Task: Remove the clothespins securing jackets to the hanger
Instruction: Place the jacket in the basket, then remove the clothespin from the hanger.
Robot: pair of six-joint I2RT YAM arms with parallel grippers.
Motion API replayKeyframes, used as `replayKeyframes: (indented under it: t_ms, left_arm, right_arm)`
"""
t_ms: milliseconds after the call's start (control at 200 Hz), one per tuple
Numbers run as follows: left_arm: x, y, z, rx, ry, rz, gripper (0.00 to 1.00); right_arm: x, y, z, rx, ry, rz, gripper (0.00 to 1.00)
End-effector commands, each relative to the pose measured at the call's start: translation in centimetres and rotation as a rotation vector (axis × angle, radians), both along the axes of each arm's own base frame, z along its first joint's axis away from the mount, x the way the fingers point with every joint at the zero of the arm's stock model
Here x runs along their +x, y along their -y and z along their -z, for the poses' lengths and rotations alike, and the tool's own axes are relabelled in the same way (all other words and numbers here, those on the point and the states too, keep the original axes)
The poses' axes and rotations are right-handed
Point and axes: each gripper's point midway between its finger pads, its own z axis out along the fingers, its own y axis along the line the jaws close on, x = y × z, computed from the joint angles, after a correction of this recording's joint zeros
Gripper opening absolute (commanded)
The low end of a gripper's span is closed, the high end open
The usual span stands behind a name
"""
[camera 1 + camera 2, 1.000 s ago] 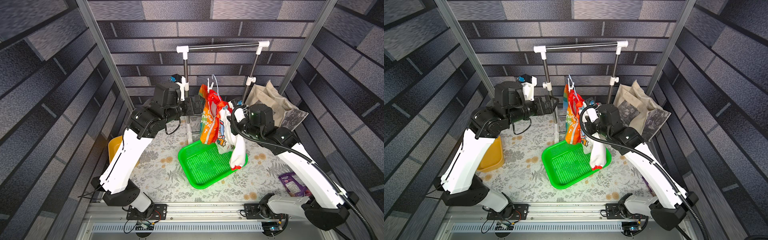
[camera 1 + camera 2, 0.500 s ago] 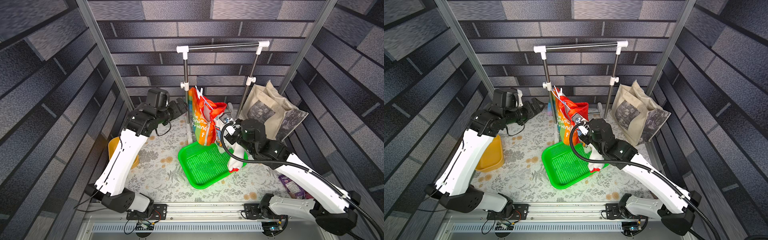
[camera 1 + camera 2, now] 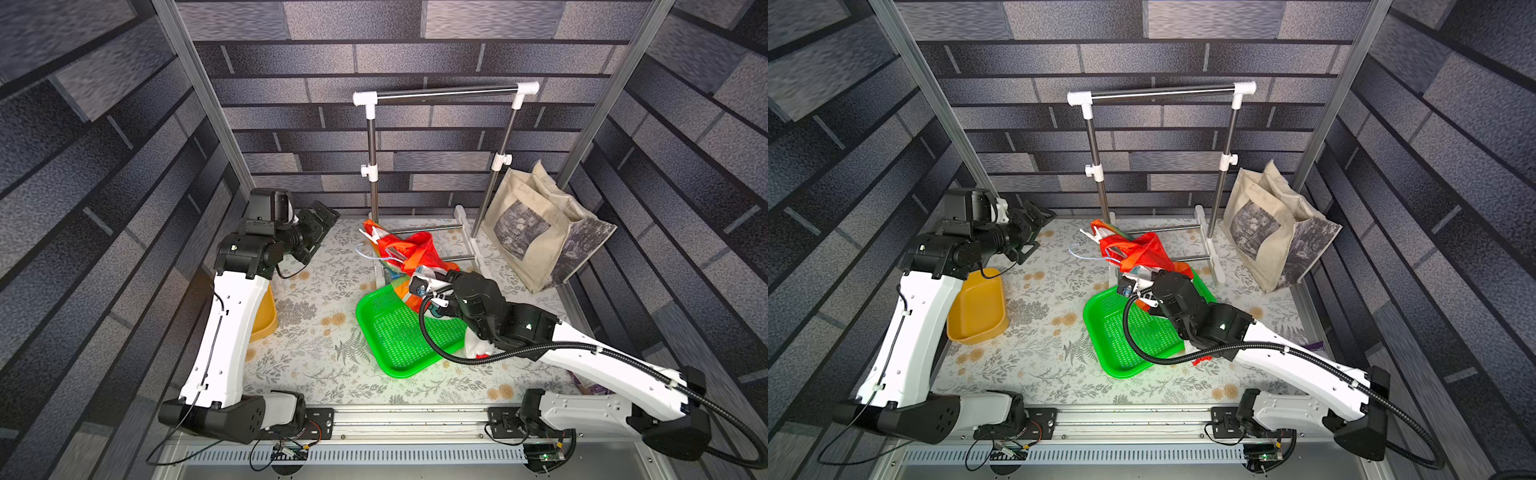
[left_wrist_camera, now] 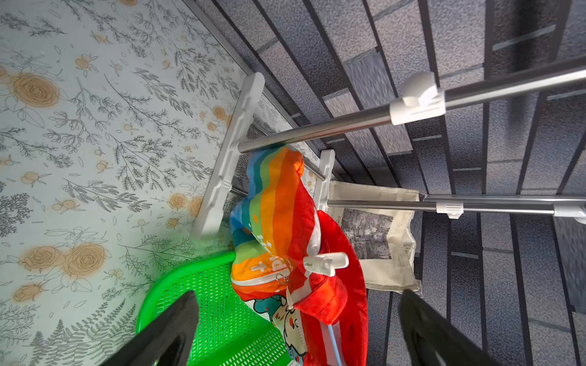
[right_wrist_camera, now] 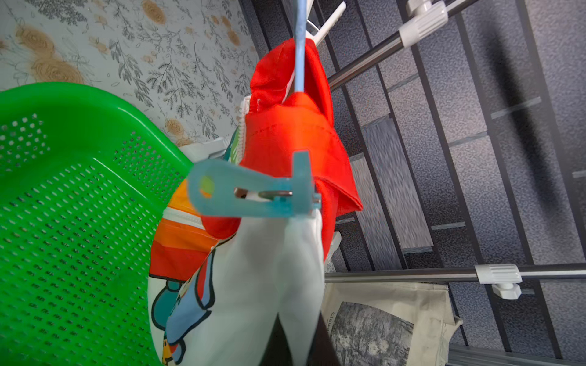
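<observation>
Two jaws stand wide apart on your empty left gripper point(image 3: 322, 229), facing the white clothespin point(image 4: 326, 263) on the red collar of the jacket point(image 4: 276, 206). The jacket slumps at the far rim of the green tray point(image 3: 399, 336) with the teal clothespin point(image 5: 250, 193) clipped on its shoulder. Your right gripper point(image 5: 298, 345) is pinched tight on its white fabric.

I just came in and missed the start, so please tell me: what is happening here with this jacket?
The right end effector is shut on the white side of the jacket, holding it low by the green tray, not on the rack. The teal clothespin and the white clothespin are both still clipped to it. The left end effector is open, apart from it.
</observation>
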Motion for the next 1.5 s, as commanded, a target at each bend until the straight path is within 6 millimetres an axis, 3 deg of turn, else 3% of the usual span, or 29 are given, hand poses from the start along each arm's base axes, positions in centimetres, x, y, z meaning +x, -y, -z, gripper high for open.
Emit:
replayKeyframes:
  t_ms: [0,160,285,556,581,771,867,1102,1287,1297,1322,1493]
  left_arm:
    - [-0.6,0.5,1.7,-0.027,-0.071,0.059,0.99]
    - [-0.7,1.2,6.8,-0.039,-0.228,0.104,0.96]
    - [-0.4,2.3,8.8,-0.102,-0.279,0.134,0.95]
    - [0.7,3.4,9.8,-0.122,-0.317,0.187,0.92]
    - [0.9,3.4,10.0,-0.123,-0.320,0.189,0.91]
    - [1.5,4.3,10.8,-0.113,-0.329,0.223,0.85]
    - [1.7,4.7,10.7,-0.091,-0.318,0.237,0.84]
    - [2.0,5.0,11.9,-0.042,-0.334,0.251,0.63]
    - [2.2,4.8,12.4,-0.024,-0.339,0.242,0.58]
    - [2.2,4.7,12.4,-0.023,-0.338,0.240,0.58]
    - [2.2,4.8,12.4,-0.019,-0.339,0.240,0.56]
    - [2.6,4.5,12.6,-0.008,-0.335,0.227,0.45]
  right_arm:
    - [0.1,-0.8,-1.8,0.029,0.086,-0.003,0.00]
    - [-0.3,-2.2,-1.1,0.008,0.102,-0.045,0.00]
    - [-0.3,-3.1,-0.1,-0.039,0.104,-0.076,0.00]
    - [0.0,-4.3,1.2,-0.081,0.101,-0.105,0.00]
    - [-0.1,-4.1,2.8,-0.116,0.085,-0.109,0.00]
    - [-0.1,-4.5,3.5,-0.137,0.072,-0.121,0.00]
    - [0.0,-4.7,3.4,-0.133,0.068,-0.117,0.00]
    - [0.0,-4.8,3.7,-0.139,0.064,-0.119,0.00]
    - [0.0,-4.8,3.5,-0.135,0.067,-0.118,0.00]
    - [0.1,-5.0,2.4,-0.113,0.078,-0.116,0.00]
    - [0.1,-5.0,2.0,-0.104,0.083,-0.115,0.00]
    - [0.1,-4.9,1.7,-0.096,0.084,-0.113,0.00]
